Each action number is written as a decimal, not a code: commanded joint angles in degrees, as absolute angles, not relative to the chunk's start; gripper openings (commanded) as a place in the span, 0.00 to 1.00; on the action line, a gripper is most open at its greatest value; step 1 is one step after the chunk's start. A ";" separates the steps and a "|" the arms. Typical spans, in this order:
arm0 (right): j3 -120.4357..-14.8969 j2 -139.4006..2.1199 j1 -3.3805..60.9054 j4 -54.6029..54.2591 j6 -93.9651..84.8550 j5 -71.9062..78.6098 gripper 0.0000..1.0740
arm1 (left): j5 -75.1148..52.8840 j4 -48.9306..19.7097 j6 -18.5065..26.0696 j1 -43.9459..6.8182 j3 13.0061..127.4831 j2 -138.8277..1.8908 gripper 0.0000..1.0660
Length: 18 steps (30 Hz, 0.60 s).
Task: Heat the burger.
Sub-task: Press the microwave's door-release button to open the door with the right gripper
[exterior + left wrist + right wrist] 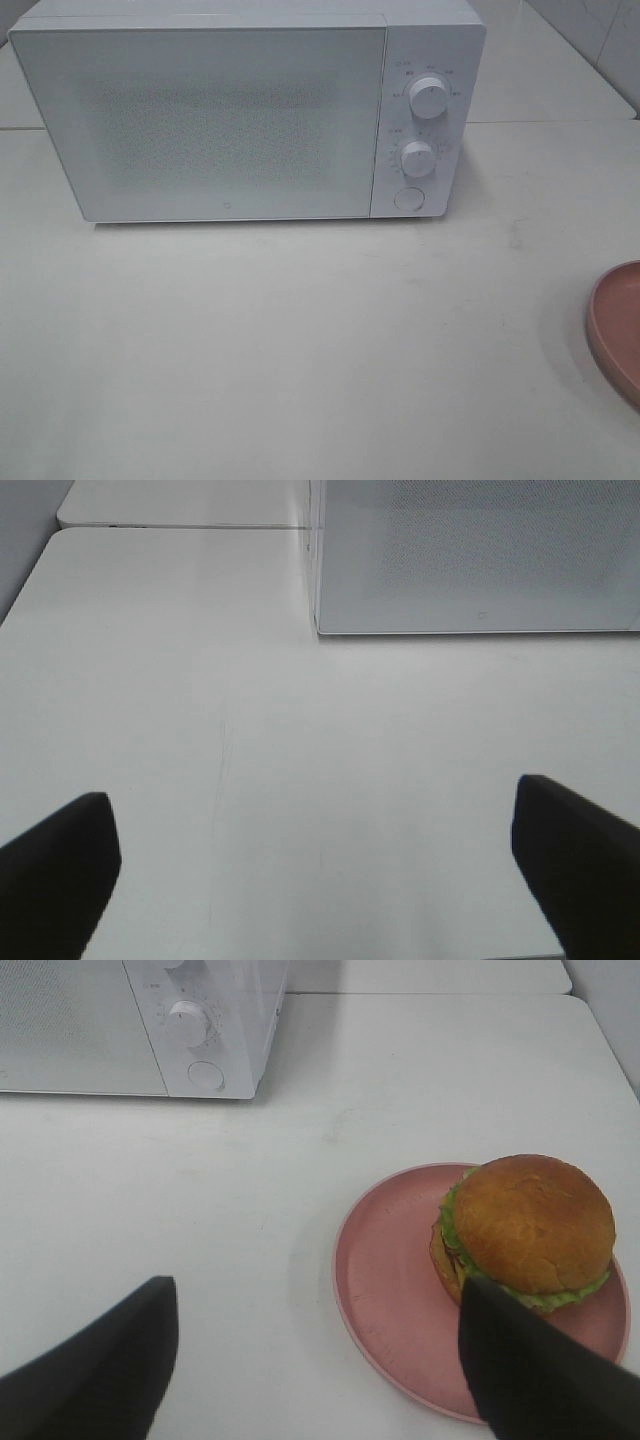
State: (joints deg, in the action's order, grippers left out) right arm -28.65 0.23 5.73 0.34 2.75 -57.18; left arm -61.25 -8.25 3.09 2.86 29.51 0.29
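Note:
The burger (530, 1220), with a golden-brown bun and green lettuce, sits on the right side of a round pink plate (390, 1270) in the right wrist view. My right gripper (320, 1360) is open and hovers above the table near the plate; one dark finger (540, 1370) overlaps the burger's near side in the picture. Whether it touches the burger I cannot tell. In the exterior high view only the plate's rim (620, 325) shows at the right edge, and the burger is out of view. My left gripper (315, 870) is open over bare table, holding nothing.
A white microwave (200, 120) stands at the back of the white table (300, 350) with its door shut. Two knobs (428, 97) and a round button (409, 198) are on its right panel. The microwave (480, 560) lies ahead of the left gripper.

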 commanded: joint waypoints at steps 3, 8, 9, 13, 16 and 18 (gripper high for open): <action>-28.53 1.83 5.56 0.34 2.41 -57.12 0.71 | -61.08 -8.65 3.04 2.98 29.56 1.32 0.94; -28.53 1.83 5.56 0.34 2.41 -57.12 0.71 | -61.08 -8.65 3.04 2.98 29.56 1.32 0.94; -28.53 1.83 5.56 0.34 2.41 -57.12 0.71 | -61.08 -8.65 3.04 2.98 29.56 1.32 0.94; -28.53 1.83 5.56 0.34 2.41 -57.12 0.71 | -61.08 -8.65 3.04 2.98 29.56 1.32 0.94; -28.53 1.83 5.56 0.34 2.41 -57.12 0.71 | -61.08 -8.65 3.04 2.98 29.56 1.32 0.94; -28.53 1.83 5.56 0.34 2.41 -57.12 0.71 | -61.08 -8.65 3.04 2.98 29.56 1.32 0.94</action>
